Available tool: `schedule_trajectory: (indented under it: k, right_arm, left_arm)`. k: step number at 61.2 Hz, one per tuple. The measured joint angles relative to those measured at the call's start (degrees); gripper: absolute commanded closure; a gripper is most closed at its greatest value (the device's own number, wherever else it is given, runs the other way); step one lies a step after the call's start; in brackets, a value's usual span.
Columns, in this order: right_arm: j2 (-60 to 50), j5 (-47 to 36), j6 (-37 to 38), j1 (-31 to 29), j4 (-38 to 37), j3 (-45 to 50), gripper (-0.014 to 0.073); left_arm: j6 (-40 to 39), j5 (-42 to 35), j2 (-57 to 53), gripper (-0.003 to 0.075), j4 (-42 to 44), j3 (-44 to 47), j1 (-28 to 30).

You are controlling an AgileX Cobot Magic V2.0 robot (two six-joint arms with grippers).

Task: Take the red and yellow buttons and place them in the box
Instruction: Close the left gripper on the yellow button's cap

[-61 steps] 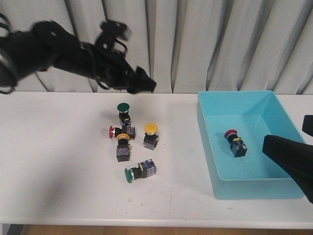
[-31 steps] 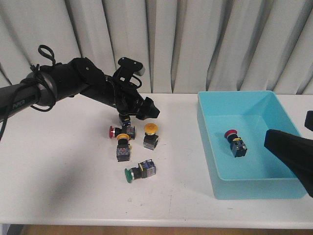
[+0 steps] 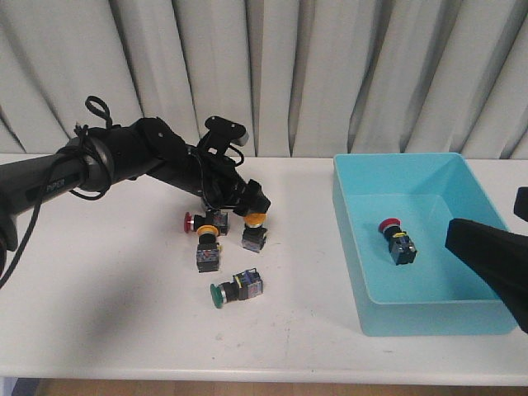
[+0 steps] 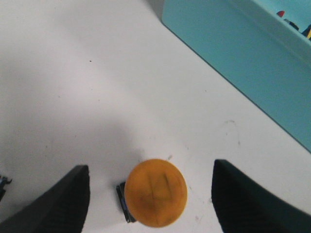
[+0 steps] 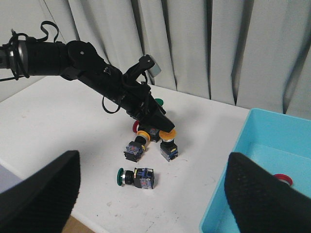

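On the white worktop (image 3: 99, 289), toward its far edge and left of centre: a cluster of small push buttons on black blocky bodies.

- Upright yellow mushroom-capped button (image 3: 254, 231), at the right of the cluster. In the left wrist view its round yellow cap (image 4: 155, 192) sits between the two dark fingers (image 4: 63, 204), apart from both.
- Red-capped button lying on its side (image 3: 198, 221), cap pointing toward the left edge.
- Second yellow-capped button (image 3: 207, 247), tipped over, just beside the red one on its near side.
- Green-capped button lying on its side (image 3: 235, 289), nearest the front edge, a little apart from the rest.
- Another green cap (image 5: 158, 102) shows in the right wrist view behind the black left arm.

Left gripper (image 3: 254, 206): black, reaching in from the left, lowered over the upright yellow button, jaws spread wide on either side of the cap, holding nothing.

Toward the right edge of the worktop: large rectangular turquoise-blue plastic box (image 3: 351, 247) with sloping walls. Inside it, on the floor near the middle, one red-capped button with a black and blue body (image 3: 396, 239), lying tilted.

Right gripper (image 5: 150, 194): at the near right corner, beside the box, well apart from the cluster. Fingers spread wide in its wrist view, nothing between them.
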Motion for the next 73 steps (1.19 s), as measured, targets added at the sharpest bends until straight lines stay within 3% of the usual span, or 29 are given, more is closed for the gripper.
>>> schedule_trajectory:
  k: [33,44,56,73]
  right_arm:
    - [0.0,0.1,0.0,0.0,0.0,0.0,0.0014]
    - [0.0,0.1,0.0,0.0,0.0,0.0,0.0014]
    - [0.0,0.1,0.0,0.0,0.0,0.0,0.0014]
    - [0.0,0.0,0.0,0.0,0.0,0.0,0.0014]
  left_arm:
    - [0.0,-0.7,3.8,0.0216,-0.6,0.0,-0.4]
    - [0.0,-0.7,4.1,0.0253,-0.6,0.0,-0.4]
    - [-2.2,-0.7,4.1,0.0400,-0.7,-0.1,-0.4]
    - [-3.0,-0.7,4.1,0.0717,-0.8,-0.1,-0.4]
